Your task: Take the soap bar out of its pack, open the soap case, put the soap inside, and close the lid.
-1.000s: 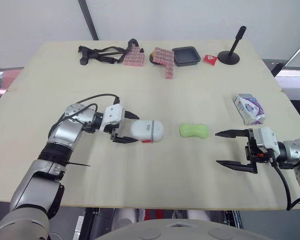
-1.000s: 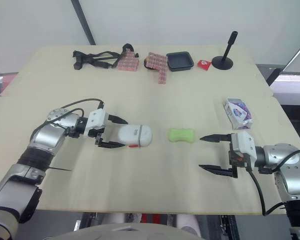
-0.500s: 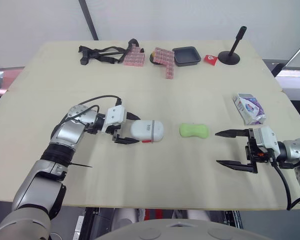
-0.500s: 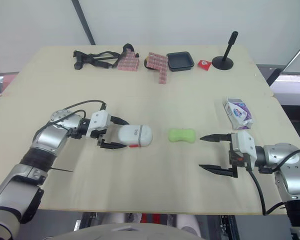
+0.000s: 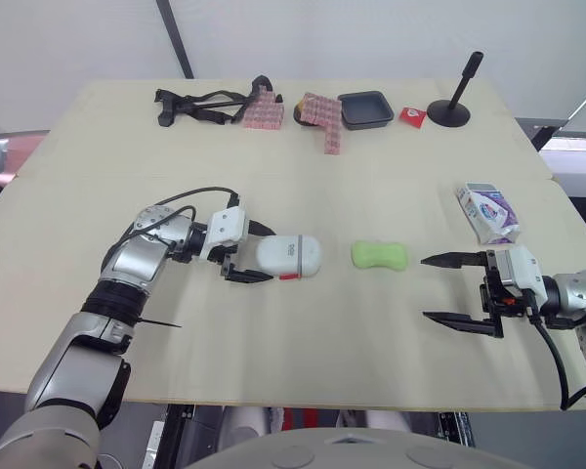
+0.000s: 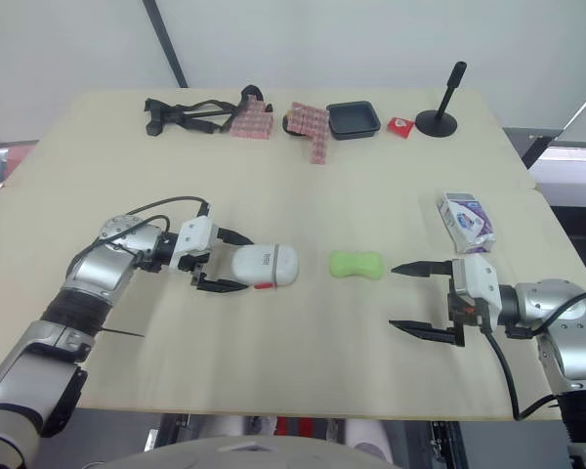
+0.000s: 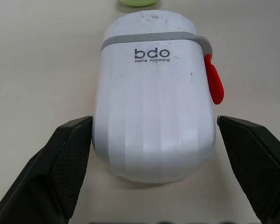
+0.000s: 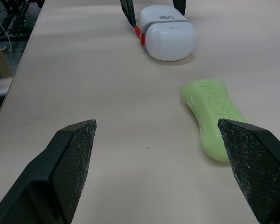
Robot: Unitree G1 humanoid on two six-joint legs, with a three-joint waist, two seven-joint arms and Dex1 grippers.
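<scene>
Head views. Desk (image 5: 322, 186), pale wood.
- Soap case (image 5: 291, 256): white, lid shut, lying on its side left of centre.
- Left gripper (image 5: 264, 254): set over the case's rear end, one black finger on each side.
- Soap bar (image 5: 378, 256): green, unwrapped, bare on the desk just right of the case and apart from it.
- Right gripper (image 5: 425, 288): spread wide and empty, near the soap's right side.
- Soap pack (image 5: 486, 212): lying near the right edge.
- Black tray (image 5: 363, 107), black stand (image 5: 449, 106), pink blocks (image 5: 264, 112), black strap (image 5: 200, 103): far edge.

Left wrist view. The fingers (image 7: 65, 163) are parted. One touches the case wall and the other sits just clear of it. A red latch (image 7: 214, 84) is on the case's side.

Right wrist view. The fingers (image 8: 70, 158) are wide apart, with the soap and the case lying beyond them.
</scene>
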